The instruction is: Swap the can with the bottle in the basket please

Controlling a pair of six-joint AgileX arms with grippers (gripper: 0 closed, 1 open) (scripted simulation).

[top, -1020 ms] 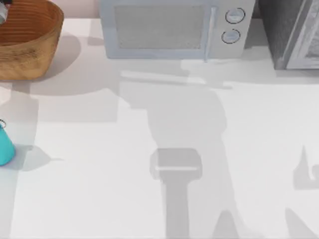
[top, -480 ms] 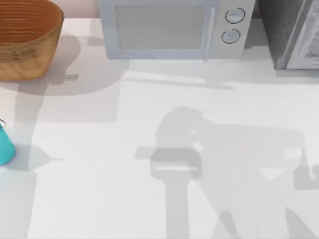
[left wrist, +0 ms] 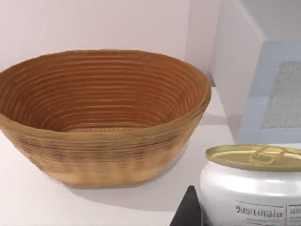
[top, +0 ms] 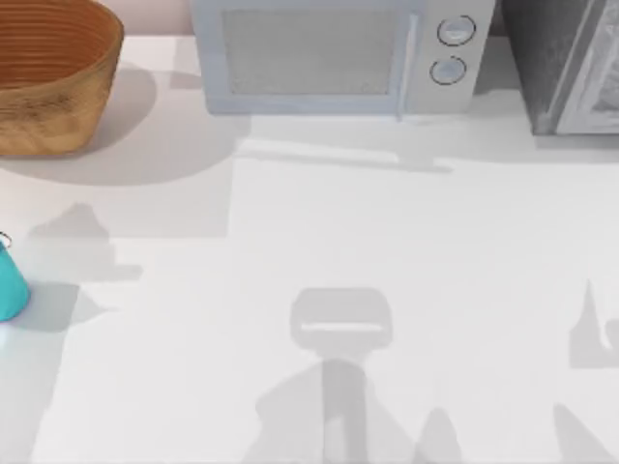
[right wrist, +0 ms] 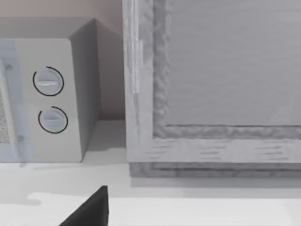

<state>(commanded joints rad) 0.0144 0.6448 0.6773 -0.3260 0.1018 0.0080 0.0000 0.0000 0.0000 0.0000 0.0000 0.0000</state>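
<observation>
Can out, basket waiting for the bottle

The left end effector (left wrist: pixel 187 213) is grasping the can (left wrist: pixel 253 182), just beside the basket (left wrist: pixel 103 117), which lies open in front of it with room inside, I think for the bottle (top: pixel 10 288). The top view shows the bottle standing on the worktop (top: pixel 319 232), well apart from the can. The left wrist view shows the can up close. The right end effector (right wrist: pixel 89 207) is parked facing the grey cabinet. I cannot tell its grip.
</observation>
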